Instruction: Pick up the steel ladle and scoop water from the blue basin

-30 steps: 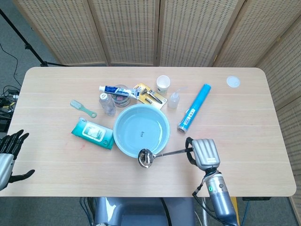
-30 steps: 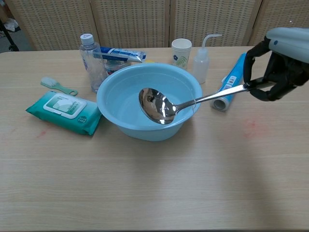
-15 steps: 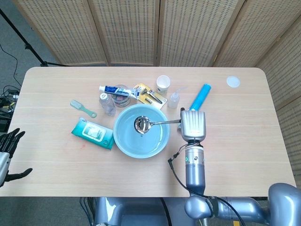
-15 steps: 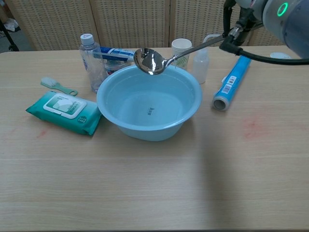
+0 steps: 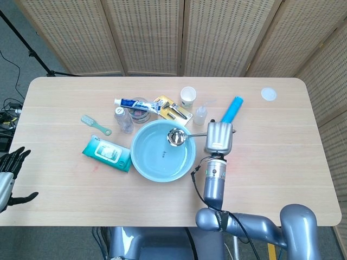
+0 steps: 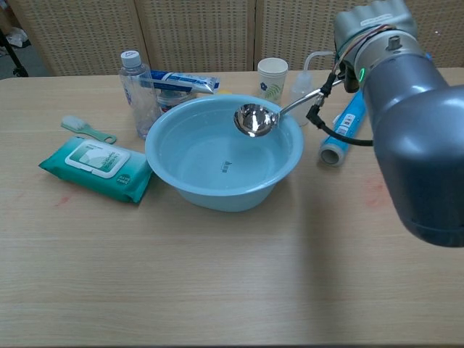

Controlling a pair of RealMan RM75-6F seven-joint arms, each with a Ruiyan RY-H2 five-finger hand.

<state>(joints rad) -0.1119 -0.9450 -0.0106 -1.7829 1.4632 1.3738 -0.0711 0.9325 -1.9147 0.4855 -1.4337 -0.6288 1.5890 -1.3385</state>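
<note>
The steel ladle (image 5: pixel 177 136) (image 6: pixel 254 119) hangs with its bowl over the far right part of the blue basin (image 5: pixel 142 161) (image 6: pixel 168 165), above the water. My right hand (image 5: pixel 219 137) (image 6: pixel 365 29) grips the end of the handle, right of the basin and raised above the table; in the chest view the arm fills the right side and hides the fingers. My left hand (image 5: pixel 12 172) is off the table's left front edge with its fingers spread, holding nothing.
Behind the basin stand a clear bottle (image 6: pixel 137 85), a toothpaste tube (image 6: pixel 181 80), a paper cup (image 6: pixel 272 78) and a squeeze bottle (image 6: pixel 303 88). A wipes pack (image 6: pixel 96 166) and small brush (image 6: pixel 84 127) lie left. A blue roll (image 6: pixel 344 125) lies right.
The right hand has moved the ladle forward, from over the basin's near rim to its far right part. The left hand has barely moved.
</note>
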